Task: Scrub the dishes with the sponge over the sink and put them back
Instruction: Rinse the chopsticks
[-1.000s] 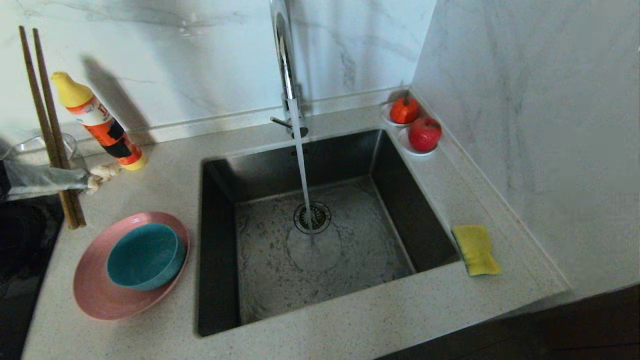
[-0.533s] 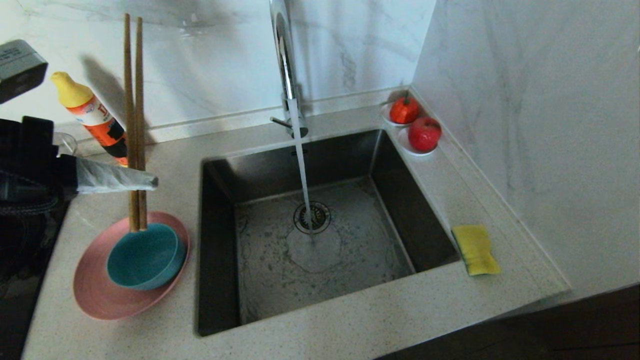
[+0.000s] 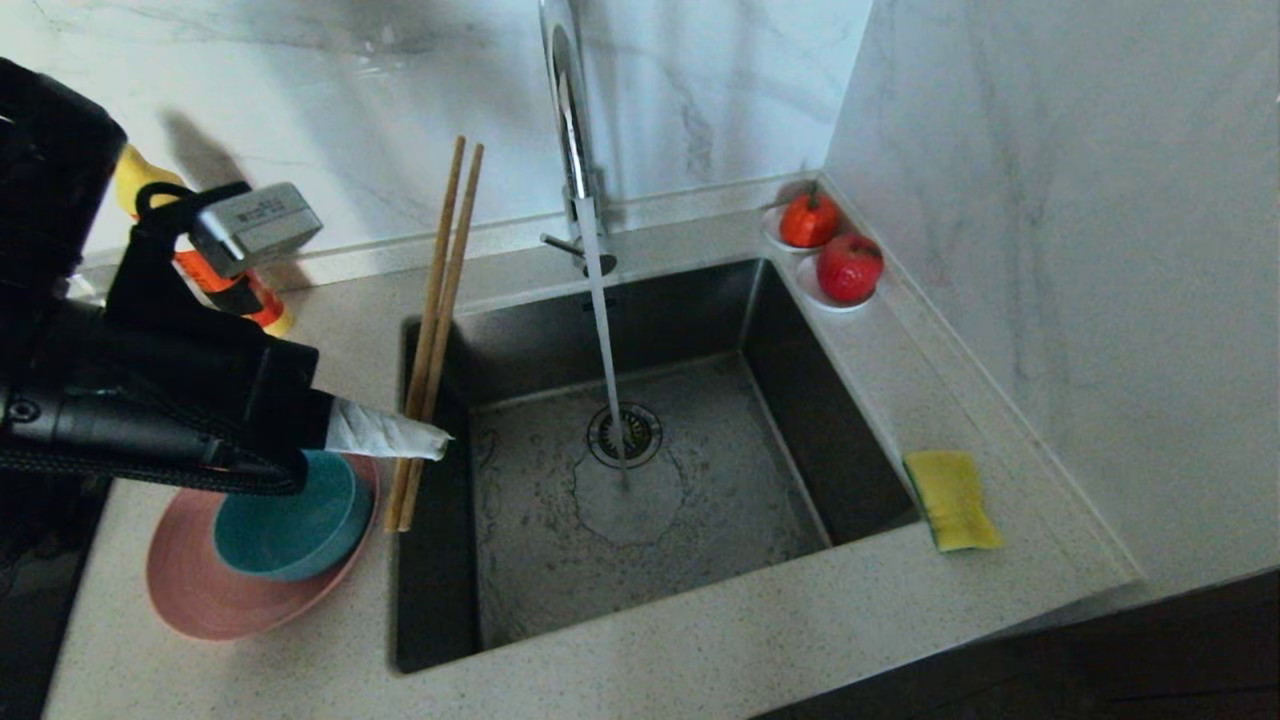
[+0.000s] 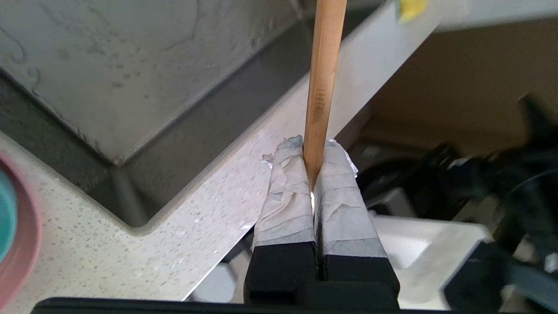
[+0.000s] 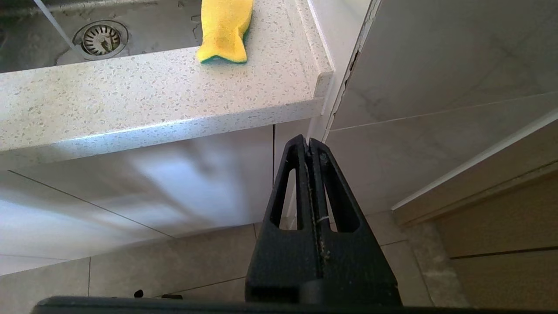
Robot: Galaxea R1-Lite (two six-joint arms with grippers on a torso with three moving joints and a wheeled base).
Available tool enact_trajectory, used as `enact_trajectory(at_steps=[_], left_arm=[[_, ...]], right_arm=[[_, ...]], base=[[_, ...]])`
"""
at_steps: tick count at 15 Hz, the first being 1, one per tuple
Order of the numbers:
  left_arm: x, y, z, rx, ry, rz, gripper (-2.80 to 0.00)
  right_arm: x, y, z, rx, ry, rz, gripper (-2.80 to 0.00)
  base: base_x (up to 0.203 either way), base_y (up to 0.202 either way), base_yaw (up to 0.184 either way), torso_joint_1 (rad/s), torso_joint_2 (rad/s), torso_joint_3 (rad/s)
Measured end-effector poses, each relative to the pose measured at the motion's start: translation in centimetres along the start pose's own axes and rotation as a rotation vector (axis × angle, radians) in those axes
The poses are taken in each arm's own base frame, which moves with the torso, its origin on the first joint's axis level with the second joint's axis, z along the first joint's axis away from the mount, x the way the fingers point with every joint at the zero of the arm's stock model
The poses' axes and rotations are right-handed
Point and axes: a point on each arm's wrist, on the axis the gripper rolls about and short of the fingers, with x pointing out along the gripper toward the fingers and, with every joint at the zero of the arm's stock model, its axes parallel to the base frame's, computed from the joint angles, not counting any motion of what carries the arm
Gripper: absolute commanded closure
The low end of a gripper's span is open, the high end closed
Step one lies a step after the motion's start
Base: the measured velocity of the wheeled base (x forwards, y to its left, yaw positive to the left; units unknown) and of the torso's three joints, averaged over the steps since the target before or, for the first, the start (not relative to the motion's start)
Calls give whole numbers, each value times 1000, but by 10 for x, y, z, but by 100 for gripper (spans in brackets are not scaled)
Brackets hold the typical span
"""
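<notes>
My left gripper [image 3: 425, 438] is shut on the pair of wooden chopsticks [image 3: 437, 320], holding them nearly upright over the left rim of the sink [image 3: 700, 480]. In the left wrist view the taped fingertips [image 4: 287, 174] pinch the chopsticks [image 4: 322, 74]. The teal-blue bowl [image 3: 300, 525] sits in the pink plate [image 3: 200, 590] on the counter left of the sink, partly under my arm. The yellow sponge [image 3: 952, 498] lies on the counter at the right of the sink; the right wrist view shows the sponge [image 5: 224, 30] too. My right gripper [image 5: 308, 144] hangs shut and empty below the counter edge.
Water runs from the chrome tap [image 3: 572, 130] onto the drain strainer [image 3: 625, 435]. An orange bottle with a yellow cap [image 3: 235, 290] stands behind my left arm. Two small white saucers with red fruit [image 3: 830, 250] sit in the back right corner by the wall.
My left arm has swung to the right with the chopsticks, from the far left counter to over the sink's left rim. The chopsticks now lean the other way. The right arm has stayed still.
</notes>
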Motion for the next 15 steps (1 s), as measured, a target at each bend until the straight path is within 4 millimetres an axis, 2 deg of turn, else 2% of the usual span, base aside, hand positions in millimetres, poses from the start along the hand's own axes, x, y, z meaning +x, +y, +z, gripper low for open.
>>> enact_trajectory(at_steps=[5, 10, 15], left_arm=[[35, 18, -22, 67, 128, 19, 0], [70, 35, -40, 83, 151, 59, 0], [97, 40, -45, 139, 91, 49, 0]], right_arm=[[0, 0, 0, 0, 0, 0, 0], [0, 0, 0, 1, 0, 0, 0], [0, 0, 0, 0, 0, 0, 0]], base=[[0, 0, 0, 0, 0, 0], [0, 0, 0, 0, 0, 0], [0, 0, 0, 0, 0, 0]])
